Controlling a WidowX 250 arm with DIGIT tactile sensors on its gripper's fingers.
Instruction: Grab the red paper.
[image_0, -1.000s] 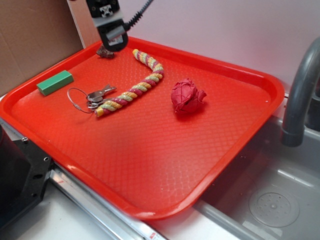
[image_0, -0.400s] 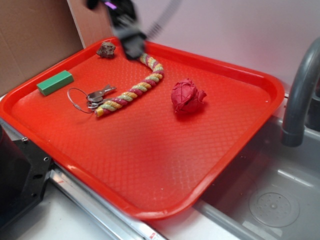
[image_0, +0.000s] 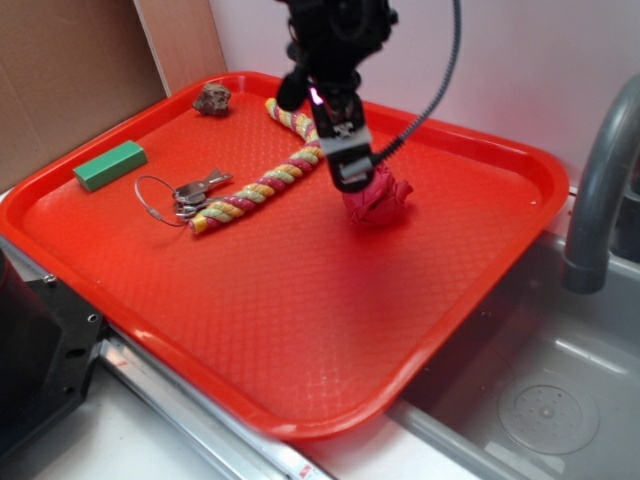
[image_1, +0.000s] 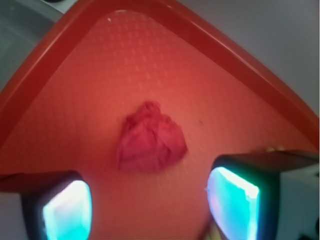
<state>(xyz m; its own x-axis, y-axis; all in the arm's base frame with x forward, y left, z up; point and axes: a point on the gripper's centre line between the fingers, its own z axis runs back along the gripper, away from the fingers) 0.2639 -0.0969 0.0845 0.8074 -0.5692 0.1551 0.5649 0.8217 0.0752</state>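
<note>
oblique exterior; close downward wrist view

No legible text, label, brand, number or sign showing in either view, tray (image_0: 300, 420) surface carrying only an embossed grid pattern, gripper (image_0: 350, 172) body showing no readable marking

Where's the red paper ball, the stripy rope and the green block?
red paper (image_1: 150, 137), wrist view, middle of the wad.
stripy rope (image_0: 250, 192), exterior view, lower stretch.
green block (image_0: 110, 165), exterior view, top face.
</note>
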